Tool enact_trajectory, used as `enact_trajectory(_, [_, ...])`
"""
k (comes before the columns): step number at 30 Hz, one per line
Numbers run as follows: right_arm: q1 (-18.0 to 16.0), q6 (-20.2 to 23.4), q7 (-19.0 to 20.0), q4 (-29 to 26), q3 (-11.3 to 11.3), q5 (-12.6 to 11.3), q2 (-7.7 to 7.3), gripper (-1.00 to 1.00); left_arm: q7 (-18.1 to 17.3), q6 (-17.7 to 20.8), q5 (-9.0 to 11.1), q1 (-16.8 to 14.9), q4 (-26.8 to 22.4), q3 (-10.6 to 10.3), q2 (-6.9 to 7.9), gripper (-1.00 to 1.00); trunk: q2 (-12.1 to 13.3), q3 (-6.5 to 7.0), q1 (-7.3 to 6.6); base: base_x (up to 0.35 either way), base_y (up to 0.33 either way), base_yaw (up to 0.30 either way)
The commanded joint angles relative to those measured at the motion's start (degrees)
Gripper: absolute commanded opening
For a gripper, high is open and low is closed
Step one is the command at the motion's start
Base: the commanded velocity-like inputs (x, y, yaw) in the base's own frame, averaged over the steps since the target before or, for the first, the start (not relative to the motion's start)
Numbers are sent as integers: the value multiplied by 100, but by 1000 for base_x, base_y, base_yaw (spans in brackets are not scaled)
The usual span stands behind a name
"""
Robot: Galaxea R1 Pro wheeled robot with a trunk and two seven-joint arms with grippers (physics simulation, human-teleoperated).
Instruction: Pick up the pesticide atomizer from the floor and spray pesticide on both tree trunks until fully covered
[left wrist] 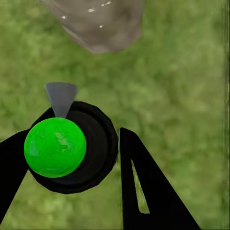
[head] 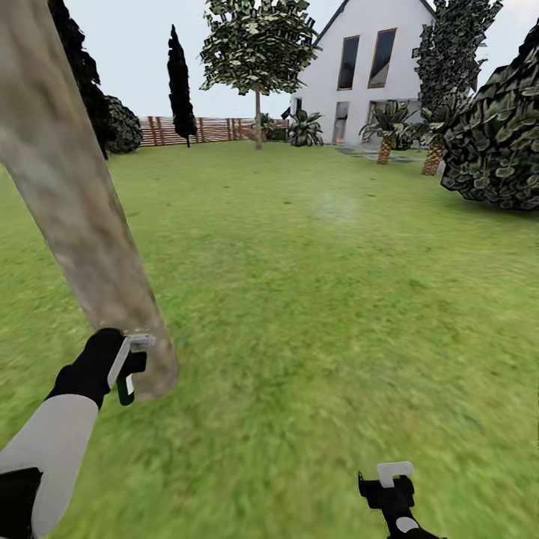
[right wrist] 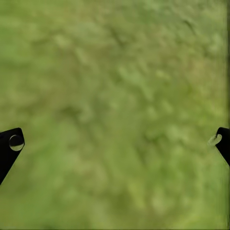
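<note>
**Operator:** Since you ask where I stand: my left hand (head: 127, 367) is closed round the pesticide atomizer (left wrist: 72, 148), its green ball top sitting between the black fingers (left wrist: 143, 191), grey nozzle pointing at the near trunk (head: 75, 202). So the pick-up is done.

**Supervisor:** And the spraying?

**Operator:** I judge it is under way on this first tree at most. The atomizer sits just beside the foot of the near trunk, and I cannot tell any coating on the bark.

**Supervisor:** The other tree?

**Operator:** The far tree (head: 258, 60) stands well beyond the near trunk, across the lawn (head: 322, 299) before the fence (head: 202, 129). Untouched, I reckon.

**Supervisor:** Right hand?

**Operator:** My right hand (right wrist: 115, 139) is wide open and empty, over grass.
</note>
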Motion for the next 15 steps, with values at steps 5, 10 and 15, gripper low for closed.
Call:
enact_trajectory(5, [-1,-9,-12,-2,49,-47,0,100,-12,28,-36,5,1,10,-6,-100,-2,-5,1,167,-252,0])
enact_trajectory(10, [-1,-9,-12,-2,49,-47,0,100,-12,32,-44,5,-6,10,21,-100,-2,-5,1,167,-252,175])
enact_trajectory(15, [-1,-9,-12,-2,49,-47,0,100,-12,34,-45,-3,-7,10,30,-100,-2,-5,1,167,-252,274])
